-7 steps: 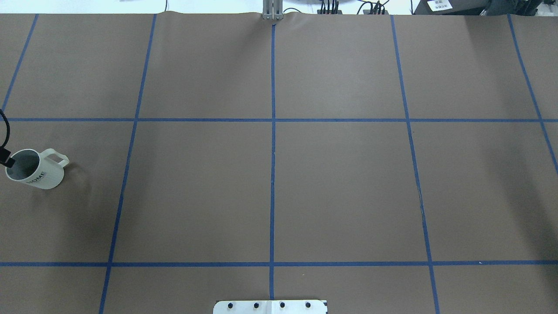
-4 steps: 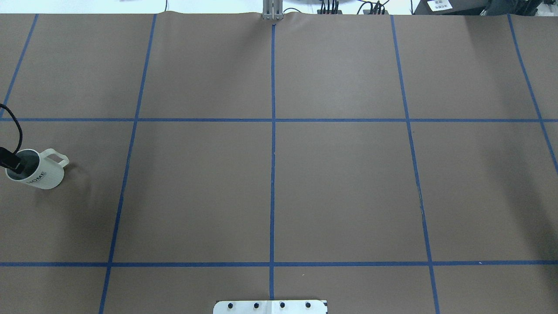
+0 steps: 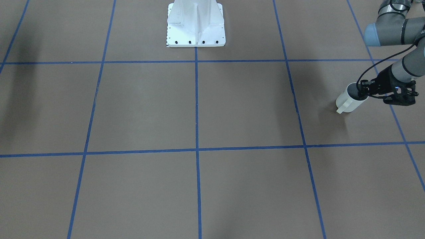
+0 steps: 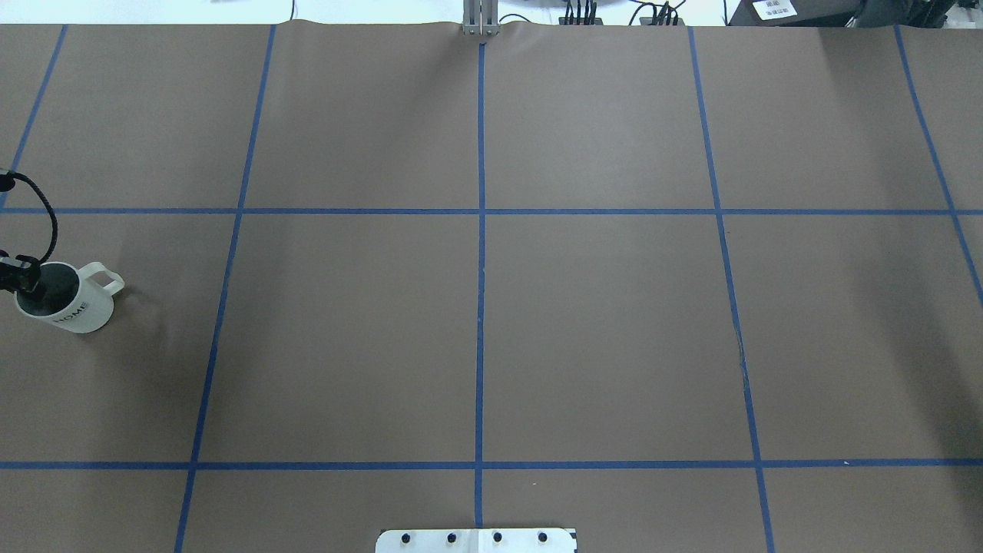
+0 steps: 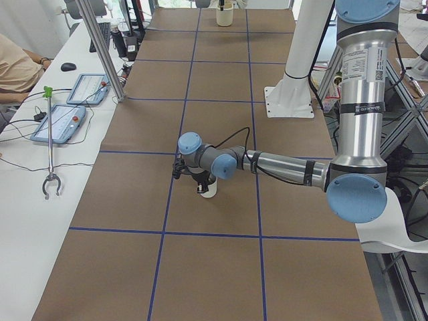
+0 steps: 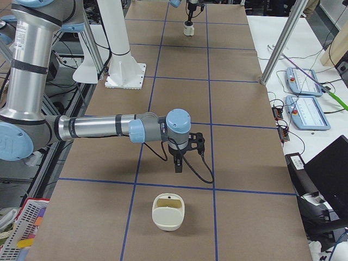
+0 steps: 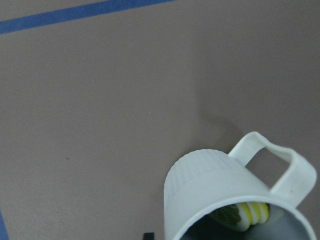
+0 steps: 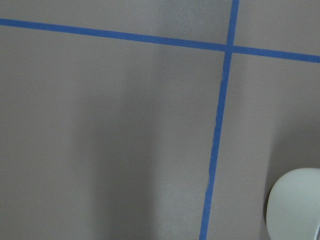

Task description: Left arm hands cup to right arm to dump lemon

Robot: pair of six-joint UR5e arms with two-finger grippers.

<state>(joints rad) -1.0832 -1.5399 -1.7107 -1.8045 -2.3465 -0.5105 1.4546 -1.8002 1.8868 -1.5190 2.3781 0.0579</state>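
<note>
The white cup stands at the table's far left; it also shows in the front view and the left wrist view. The lemon, yellow-green, lies inside it. My left gripper comes in low from the left edge, one finger inside the mouth and one outside, closing on the cup's rim opposite the handle. It also shows in the front view. My right gripper points down above the table's right part, far from the cup. I cannot tell whether it is open.
A cream-white container sits on the table near the right gripper, toward the table's right end; its edge shows in the right wrist view. The robot's white base plate is at the near middle edge. Blue tape lines grid the brown surface.
The left gripper has moved right, from the cup's rim into its mouth. The cup has shifted slightly right and turned a little.
</note>
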